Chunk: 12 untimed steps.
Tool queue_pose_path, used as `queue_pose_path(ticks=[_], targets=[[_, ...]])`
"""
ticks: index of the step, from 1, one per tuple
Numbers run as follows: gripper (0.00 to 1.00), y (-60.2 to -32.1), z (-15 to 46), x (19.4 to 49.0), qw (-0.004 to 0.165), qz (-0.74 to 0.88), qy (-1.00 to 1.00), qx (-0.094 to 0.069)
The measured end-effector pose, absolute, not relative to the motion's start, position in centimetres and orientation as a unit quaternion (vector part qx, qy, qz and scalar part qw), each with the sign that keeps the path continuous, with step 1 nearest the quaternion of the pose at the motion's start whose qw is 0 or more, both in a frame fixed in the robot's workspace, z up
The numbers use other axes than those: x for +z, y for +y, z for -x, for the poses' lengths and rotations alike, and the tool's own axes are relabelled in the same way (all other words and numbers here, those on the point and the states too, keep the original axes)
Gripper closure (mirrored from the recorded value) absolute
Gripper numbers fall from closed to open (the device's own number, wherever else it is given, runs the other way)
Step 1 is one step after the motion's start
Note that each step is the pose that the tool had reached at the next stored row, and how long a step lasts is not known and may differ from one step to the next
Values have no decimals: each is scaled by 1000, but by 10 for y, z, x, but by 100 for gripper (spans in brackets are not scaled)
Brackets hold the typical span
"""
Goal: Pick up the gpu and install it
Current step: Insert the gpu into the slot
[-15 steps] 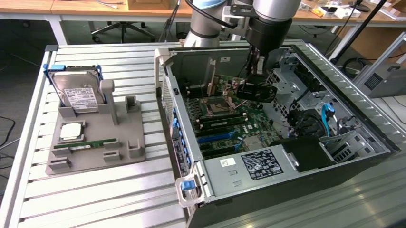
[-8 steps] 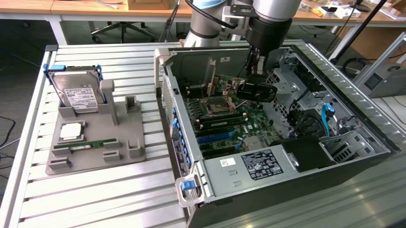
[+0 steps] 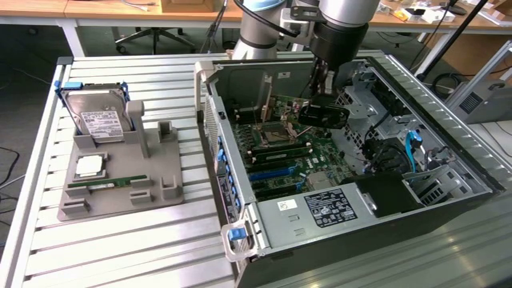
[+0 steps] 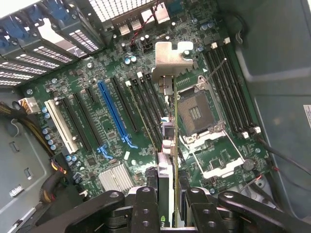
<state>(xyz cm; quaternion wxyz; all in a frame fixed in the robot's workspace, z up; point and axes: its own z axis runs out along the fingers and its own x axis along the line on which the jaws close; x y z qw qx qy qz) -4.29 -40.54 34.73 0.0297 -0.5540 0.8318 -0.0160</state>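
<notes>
Along the bench (image 3: 120, 252) edge on the exterior view's left, the grey holder (image 3: 120, 201) carries the hard drive (image 3: 98, 117) and the RAM stick (image 3: 108, 181), well apart from the work and no hazard to it. Further right, inside the open computer case (image 3: 210, 114), the pincer (image 3: 324, 114) hangs low over the motherboard (image 4: 146, 160), clenched on the gpu (image 4: 168, 136). The wrist view shows the card edge-on between the fingers (image 4: 146, 206), its silvery bracket (image 4: 171, 60) leading. The card hovers above the board, not seated. It lies between the black expansion slots (image 4: 146, 104) and the CPU socket (image 4: 197, 114), so the main risk is, in my judgement, misalignment. If it drops a little toward the socket, its edge could strike the open socket rather than enter a slot. A thin card held at one end may also pivot in the grip, so that pressing down jams one corner. The bracket could catch the case's rear wall, and the loose cable (image 4: 284, 158) beside the socket might snag.
</notes>
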Motion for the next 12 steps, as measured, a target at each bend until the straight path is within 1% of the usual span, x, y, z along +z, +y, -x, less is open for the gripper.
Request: queue_pose_path(ticks=[12], targets=[[73,-405,43,347,30,564,825,-16]])
